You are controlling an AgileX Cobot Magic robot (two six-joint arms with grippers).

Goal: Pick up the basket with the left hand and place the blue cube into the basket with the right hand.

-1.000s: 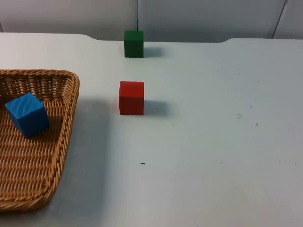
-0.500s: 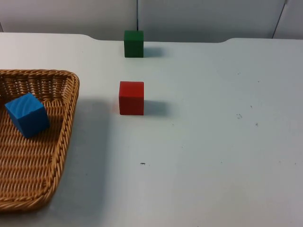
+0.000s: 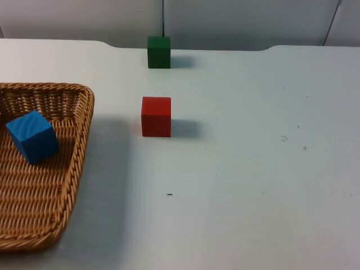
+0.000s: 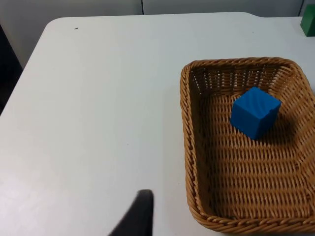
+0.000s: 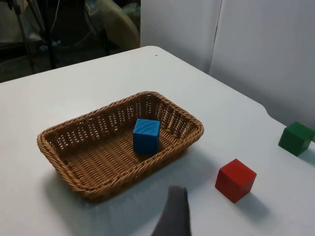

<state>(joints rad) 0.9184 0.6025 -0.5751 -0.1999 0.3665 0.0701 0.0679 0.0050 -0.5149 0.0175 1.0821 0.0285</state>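
Blue cube (image 3: 32,136) already inside basket (image 3: 79,146), basket resting on table (image 3: 253,169). Both grippers back, waiting; fingers open or closed: cannot tell. Best now: keep arms away, basket undisturbed.

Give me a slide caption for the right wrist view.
Blue cube lies in the wicker basket; red cube and green cube stand outside.

I can read no text, label, brand, number or sign anywhere, neither on the blue cube (image 3: 32,136), the basket (image 3: 79,146), the red cube (image 3: 156,116), the green cube (image 3: 159,52) nor the counter (image 3: 253,169).
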